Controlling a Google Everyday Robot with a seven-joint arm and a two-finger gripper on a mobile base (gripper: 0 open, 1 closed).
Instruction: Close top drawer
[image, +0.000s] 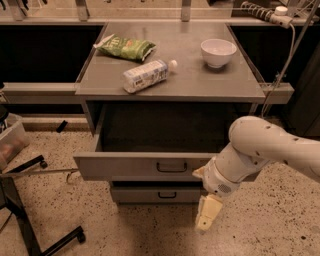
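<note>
top drawer (135, 166) open, gripper (206, 223) below its front

Table top (200, 82) bears a green bag (125, 48), a bottle (147, 75) lying flat and a bowl (218, 52); the gripper (206, 217) hangs well below, front right.

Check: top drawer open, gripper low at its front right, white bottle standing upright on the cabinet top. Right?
Not quite. The camera view shows the white plastic bottle lying on its side on the grey metal cabinet top, not upright. The wide grey metal top drawer is open, and the cream gripper hangs low at its front right.
</note>
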